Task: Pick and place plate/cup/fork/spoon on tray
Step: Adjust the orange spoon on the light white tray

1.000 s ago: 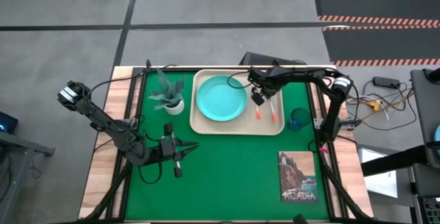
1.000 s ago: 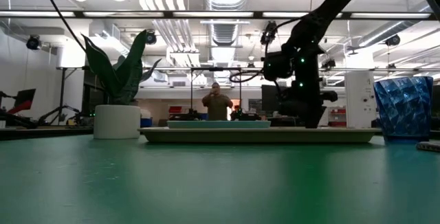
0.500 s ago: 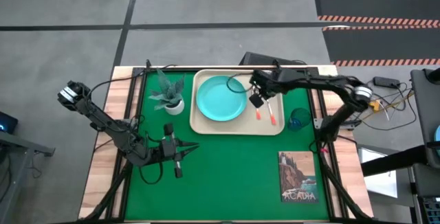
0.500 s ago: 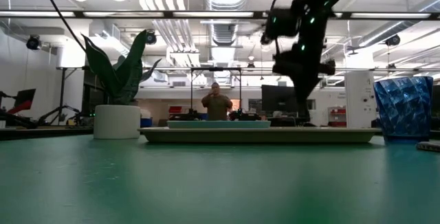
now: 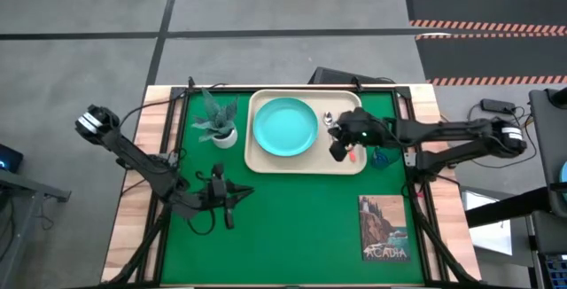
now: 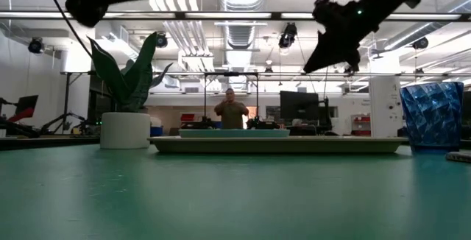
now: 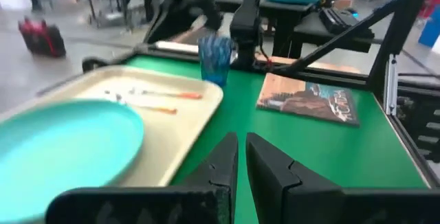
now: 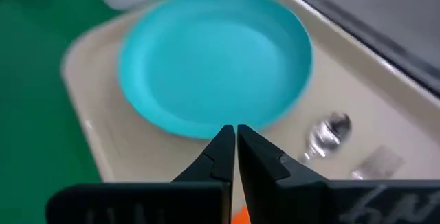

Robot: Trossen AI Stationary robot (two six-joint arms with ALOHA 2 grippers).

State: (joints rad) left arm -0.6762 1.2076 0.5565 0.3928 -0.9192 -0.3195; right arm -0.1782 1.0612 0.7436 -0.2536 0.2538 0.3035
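The turquoise plate (image 5: 285, 128) lies on the left half of the beige tray (image 5: 306, 167). The spoon (image 8: 328, 131) and the fork (image 8: 375, 162) lie side by side on the tray's right half, their orange-red handles toward the near edge. They also show in the left wrist view, spoon (image 7: 141, 105) and fork (image 7: 172, 94). The blue cup (image 5: 383, 156) stands on the green mat just right of the tray. My right gripper (image 5: 341, 145) is shut and empty, high above the cutlery (image 6: 331, 37). My left gripper (image 5: 226, 198) is shut and empty over the mat, near-left of the tray.
A white-potted plant (image 5: 219, 122) stands left of the tray. A picture book (image 5: 384, 228) lies at the near right of the mat. A person (image 6: 232, 113) stands in the room beyond the table. Bare green mat lies between my left gripper and the book.
My right gripper has risen from just above the tray and gone a little toward the table's near edge, while its arm has stretched out toward the right. Plate, spoon, fork and cup have stayed where they were.
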